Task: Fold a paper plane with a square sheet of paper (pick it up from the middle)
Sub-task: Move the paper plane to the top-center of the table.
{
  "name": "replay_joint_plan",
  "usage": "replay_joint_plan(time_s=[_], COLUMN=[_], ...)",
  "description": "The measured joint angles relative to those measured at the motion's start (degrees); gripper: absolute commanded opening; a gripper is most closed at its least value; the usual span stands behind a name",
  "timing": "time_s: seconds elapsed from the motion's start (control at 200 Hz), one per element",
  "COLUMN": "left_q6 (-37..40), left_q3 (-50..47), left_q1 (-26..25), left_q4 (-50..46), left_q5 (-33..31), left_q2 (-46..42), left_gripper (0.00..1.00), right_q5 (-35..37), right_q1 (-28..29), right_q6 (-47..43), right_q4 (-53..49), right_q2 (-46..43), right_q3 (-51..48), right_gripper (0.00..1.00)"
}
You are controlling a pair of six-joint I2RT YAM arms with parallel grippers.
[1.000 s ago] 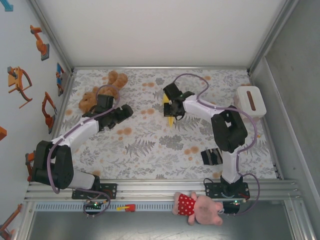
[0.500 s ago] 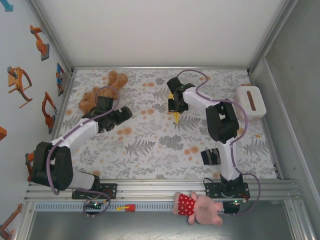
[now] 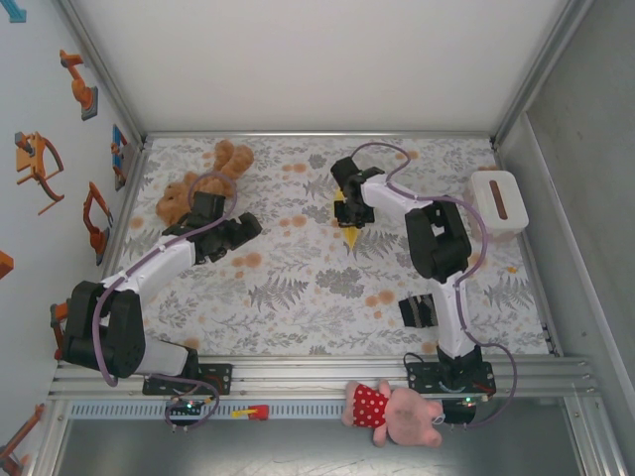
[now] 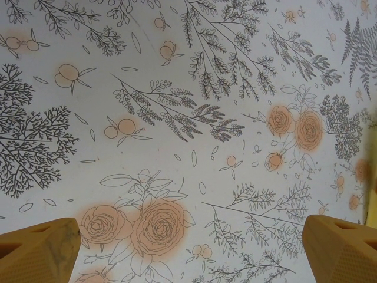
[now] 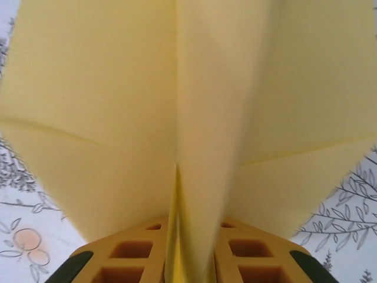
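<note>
Left pincer point(image 4: 189, 250) wide, nothing between its jaws, over table point(image 3: 298, 297) left of middle. Farther, toward far edge middle, right pincer point(image 5: 191, 239) narrow around plane point(image 3: 349, 236) centre fold; gripped or loose, can't tell. Plane tip points to near edge.

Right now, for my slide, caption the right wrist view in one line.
Pale-yellow paper plane, centre fold between the fingers of the right end effector, floral tablecloth beyond.
</note>
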Motion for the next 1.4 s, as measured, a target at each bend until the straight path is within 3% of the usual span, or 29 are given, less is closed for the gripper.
replay_joint_plan(time_s=[0.436,1.067,1.247,1.402], left_q6=[0.0,0.0,0.4,2.2], left_q3=[0.0,0.2,2.6,4.1], left_q1=[0.0,0.0,0.4,1.2], left_q4=[0.0,-1.8,-1.9,0.1], left_q5=[0.0,-1.3,-6.3,-10.7], left_q2=[0.8,0.1,-4.8,-8.7], left_gripper=[0.96,0.96,0.96,0.96], right_q5=[2.3,6.1,6.6,8.0], right_q1=[0.1,-1.2,-1.6,-2.3], right_q6=[0.2,0.2,0.2,-0.3], right_q4=[0.3,1.4,0.3,2.7], right_q2=[1.3,5.2,1.4,-9.4], right_q3=[1.7,8.0,7.8,3.2], right_gripper=[0.37,0.37,0.37,0.43])
